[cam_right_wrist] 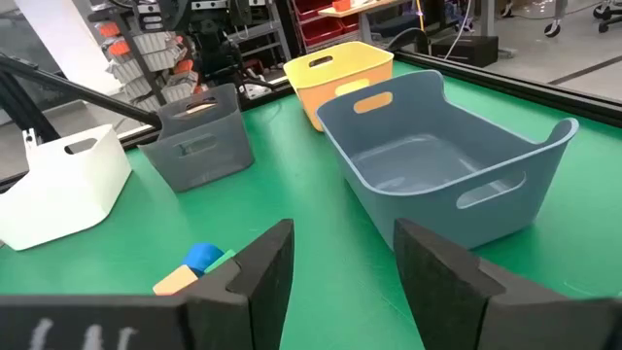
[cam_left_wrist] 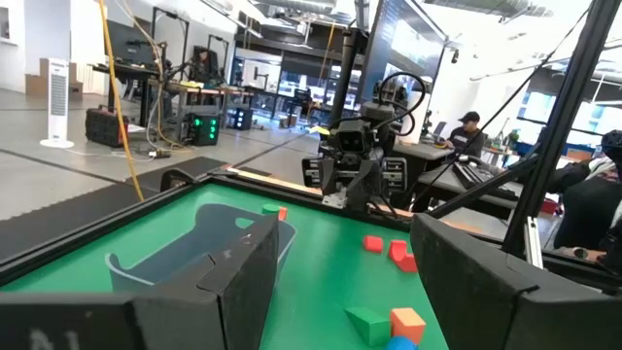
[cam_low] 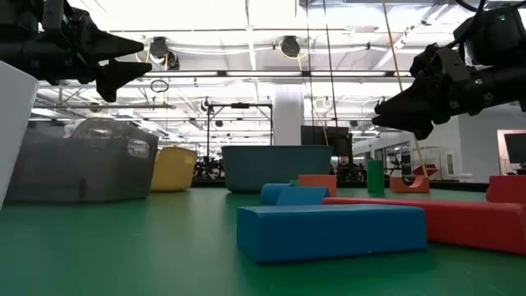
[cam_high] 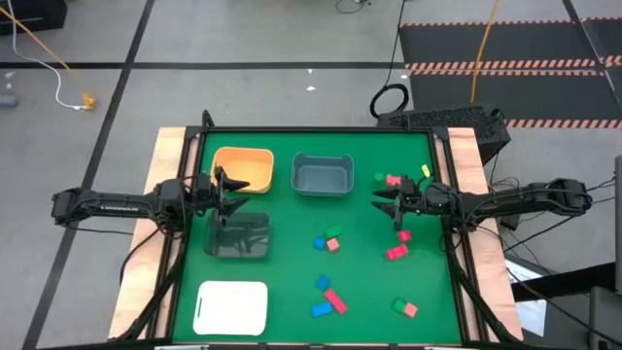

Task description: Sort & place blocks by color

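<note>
High view: green surface [cam_high: 292, 282] carries an orange bin [cam_high: 243, 168], a blue-grey bin [cam_high: 322, 174], a dark translucent bin [cam_high: 236, 236] and a white tray [cam_high: 232, 307]. Left tool [cam_high: 236, 186] hangs above the near edge of the orange bin, over the gap to the dark bin; fingers spread, nothing between them. Right tool [cam_high: 386, 201] sits right of the blue-grey bin, fingers likewise parted and empty. The blocks [cam_high: 331, 239] lie scattered on the right half of the surface: a green-red-yellow group near the far right edge, red pieces just below the right tool, a blue-green-red cluster mid-surface, blue and red bars nearer the front, and a green-red pair at front right. None sits in any bin. Low view: a blue bar [cam_low: 331, 229] lies closest, a red bar [cam_low: 460, 220] touching behind it; both tools hang above the surface, clear of all blocks. Left wrist view: fingers [cam_left_wrist: 238, 277] open, the blue-grey bin partly behind the left one, with red blocks and a green-orange pair on the surface beyond; people sit at desks in the background. Right wrist view: released fingers [cam_right_wrist: 264, 270] face the blue-grey bin [cam_right_wrist: 452, 160], empty inside; orange bin, dark bin and white tray farther off.
</note>
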